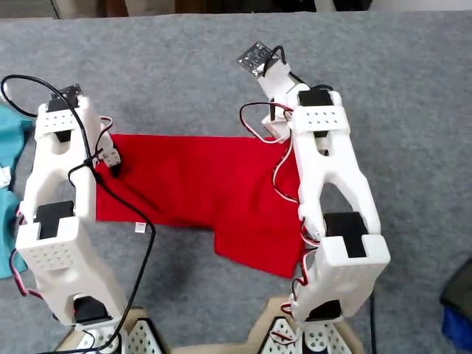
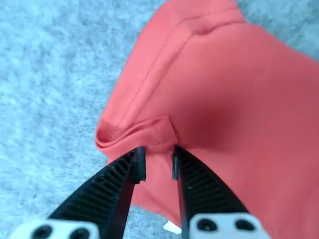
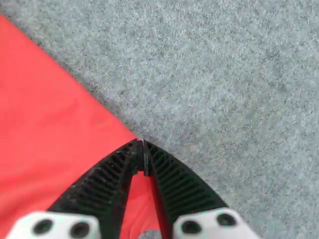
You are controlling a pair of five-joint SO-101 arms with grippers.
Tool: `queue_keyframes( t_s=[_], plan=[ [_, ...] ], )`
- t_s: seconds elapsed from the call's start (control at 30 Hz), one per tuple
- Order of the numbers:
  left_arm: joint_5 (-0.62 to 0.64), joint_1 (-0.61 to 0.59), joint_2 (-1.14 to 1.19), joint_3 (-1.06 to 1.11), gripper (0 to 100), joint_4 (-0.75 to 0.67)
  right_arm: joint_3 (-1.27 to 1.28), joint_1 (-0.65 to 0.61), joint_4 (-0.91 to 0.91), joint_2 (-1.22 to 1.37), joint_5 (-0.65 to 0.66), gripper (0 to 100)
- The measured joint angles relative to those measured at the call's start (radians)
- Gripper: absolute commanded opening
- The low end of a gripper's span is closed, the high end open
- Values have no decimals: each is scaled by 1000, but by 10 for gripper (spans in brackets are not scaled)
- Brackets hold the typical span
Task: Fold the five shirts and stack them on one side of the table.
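A red shirt [image 1: 199,184] lies partly folded and flat on the grey table [image 1: 398,110], with a flap hanging toward the near edge. My left gripper [image 1: 112,161] stands at the shirt's left end. In the left wrist view the left gripper [image 2: 157,163] is open a narrow gap over the red shirt [image 2: 224,99], just behind a small ruck at the hem. My right gripper [image 1: 276,133] is at the far right corner. In the right wrist view the right gripper [image 3: 144,149] is shut, pinching the tip of the red shirt [image 3: 45,99].
Teal cloth [image 1: 9,136] lies at the table's left edge, beside the left arm. A dark and blue object [image 1: 457,310] sits at the near right corner. A small white tag [image 1: 140,227] pokes out at the shirt's near edge. The far table is bare grey felt.
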Motion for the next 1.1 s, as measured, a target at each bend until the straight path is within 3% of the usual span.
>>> queue_keyframes(
  t_s=[0.27, 0.37, 0.67, 1.1],
  plan=[
    [0, 0, 0, 72, 96, -46, 0, 0, 0, 0, 0, 9],
    [0, 0, 0, 72, 11, -46, 0, 0, 0, 0, 0, 9],
    [0, 0, 0, 75, 19, -43, 0, 0, 0, 0, 0, 9],
    [28, 0, 0, 57, 19, 189, 0, 0, 0, 0, 0, 9]
  ],
)
